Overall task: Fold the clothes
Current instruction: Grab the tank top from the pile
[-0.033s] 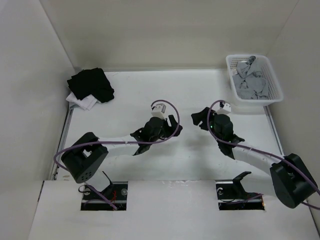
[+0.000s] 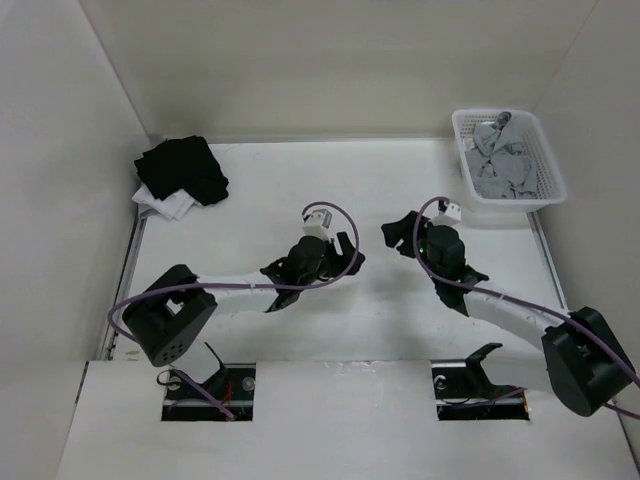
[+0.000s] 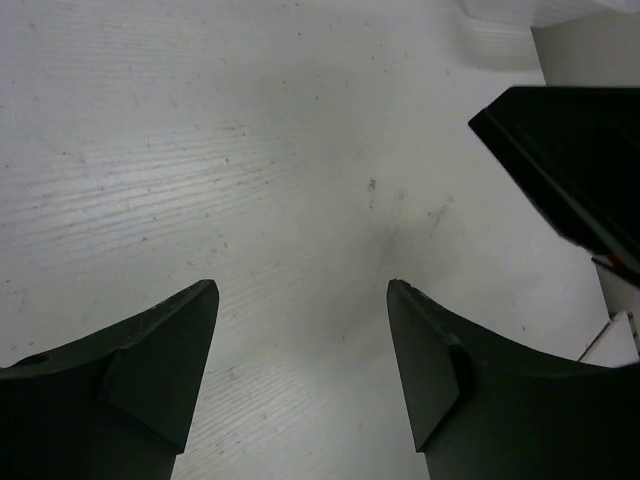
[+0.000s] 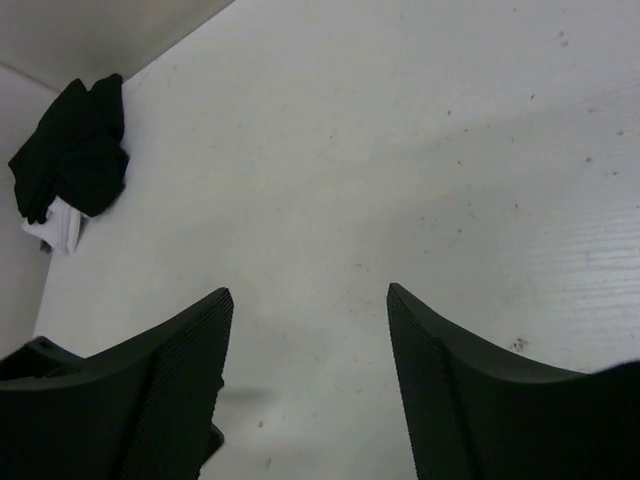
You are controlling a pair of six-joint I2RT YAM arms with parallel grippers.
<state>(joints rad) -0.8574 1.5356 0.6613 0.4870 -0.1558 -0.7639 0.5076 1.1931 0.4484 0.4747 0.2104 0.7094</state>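
The clothes point(image 2: 503, 160), grey knit fabric, lie crumpled in a white basket point(image 2: 556, 190) at the table's back right corner. My left gripper point(image 2: 352, 252) hovers over the middle of the table, open, with only bare tabletop between its fingers point(image 3: 302, 288). My right gripper point(image 2: 393, 235) faces it from the right, a short gap away, also open over bare table point(image 4: 308, 290). One right finger point(image 3: 570, 160) shows at the upper right of the left wrist view. Neither gripper touches any cloth.
A black garment pile point(image 2: 182, 172) over a white cloth point(image 2: 165, 207) sits at the back left corner; the pile point(image 4: 75, 145) also shows in the right wrist view. White walls enclose the table on the left, back and right.
My right gripper has edged slightly upward; the left arm and the clothes have not moved.
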